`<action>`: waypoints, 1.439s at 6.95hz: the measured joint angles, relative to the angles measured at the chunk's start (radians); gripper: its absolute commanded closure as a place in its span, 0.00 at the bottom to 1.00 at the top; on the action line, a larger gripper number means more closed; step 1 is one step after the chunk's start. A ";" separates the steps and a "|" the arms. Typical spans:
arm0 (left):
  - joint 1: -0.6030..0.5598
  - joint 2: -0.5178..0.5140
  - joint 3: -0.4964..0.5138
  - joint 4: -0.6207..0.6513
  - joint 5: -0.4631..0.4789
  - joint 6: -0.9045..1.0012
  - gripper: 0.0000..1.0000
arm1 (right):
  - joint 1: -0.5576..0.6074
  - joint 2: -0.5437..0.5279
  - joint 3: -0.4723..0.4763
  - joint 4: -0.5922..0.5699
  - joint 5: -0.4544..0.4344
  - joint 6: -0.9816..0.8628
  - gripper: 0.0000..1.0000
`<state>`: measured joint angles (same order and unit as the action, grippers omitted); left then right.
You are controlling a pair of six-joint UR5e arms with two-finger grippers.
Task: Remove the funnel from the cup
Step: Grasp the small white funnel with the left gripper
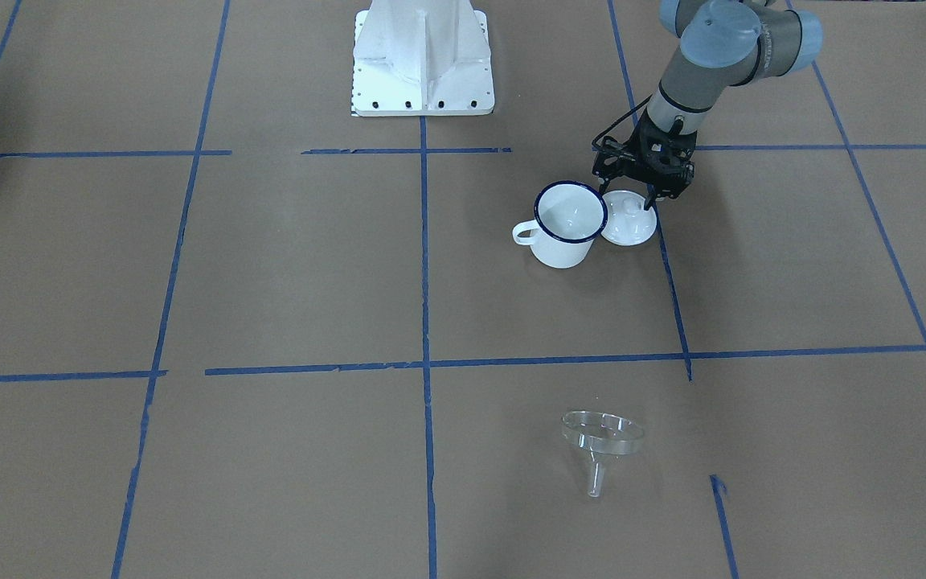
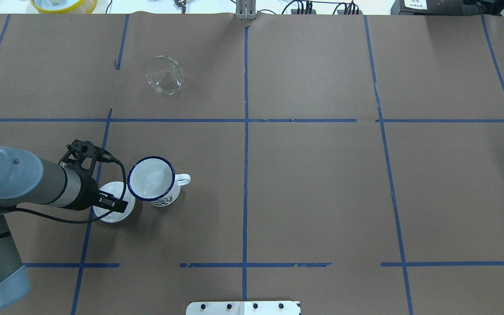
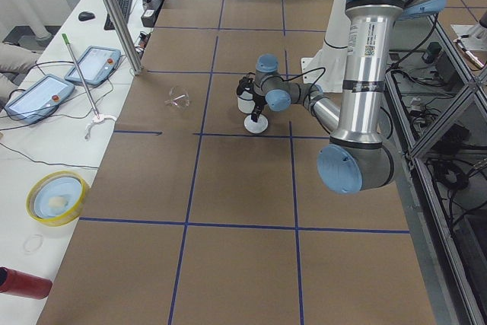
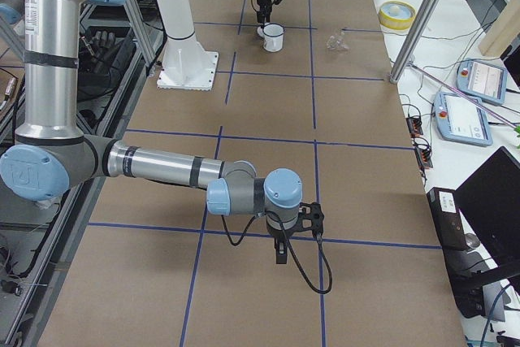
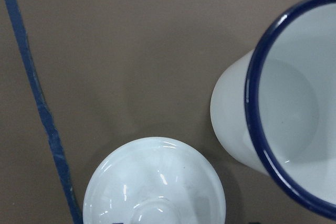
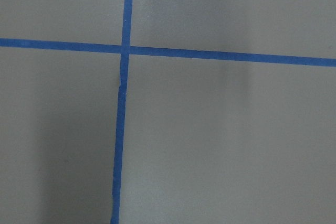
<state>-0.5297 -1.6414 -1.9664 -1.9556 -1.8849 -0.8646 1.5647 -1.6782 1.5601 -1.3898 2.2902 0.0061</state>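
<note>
The clear funnel [image 1: 601,438] lies on its side on the brown table, far from the cup; it also shows in the overhead view [image 2: 164,75]. The white cup [image 1: 567,225] with a dark blue rim stands upright and empty [image 2: 151,179], its inside bare in the left wrist view [image 5: 283,119]. My left gripper [image 1: 632,193] hangs low over a white knobbed lid [image 1: 628,223] right beside the cup and looks open. My right gripper [image 4: 281,253] shows only in the exterior right view, over bare table; it is open.
The white robot base [image 1: 423,72] stands at the table's robot side. Blue tape lines cross the brown table [image 2: 322,183]. A yellow bowl [image 2: 64,4] sits beyond the far edge. The lid [image 2: 110,212] touches or nearly touches the cup's left side.
</note>
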 measured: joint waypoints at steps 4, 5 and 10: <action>-0.001 -0.004 0.032 0.001 0.001 0.010 0.38 | 0.000 0.000 0.000 0.000 0.000 0.000 0.00; -0.001 -0.005 0.035 0.001 0.001 0.010 0.70 | 0.000 0.000 0.000 0.000 0.000 0.000 0.00; -0.023 0.000 0.012 0.006 0.000 0.013 1.00 | 0.000 0.000 0.000 0.000 0.000 0.000 0.00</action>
<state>-0.5531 -1.6412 -1.9548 -1.9492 -1.8852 -0.8514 1.5647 -1.6782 1.5601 -1.3898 2.2902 0.0061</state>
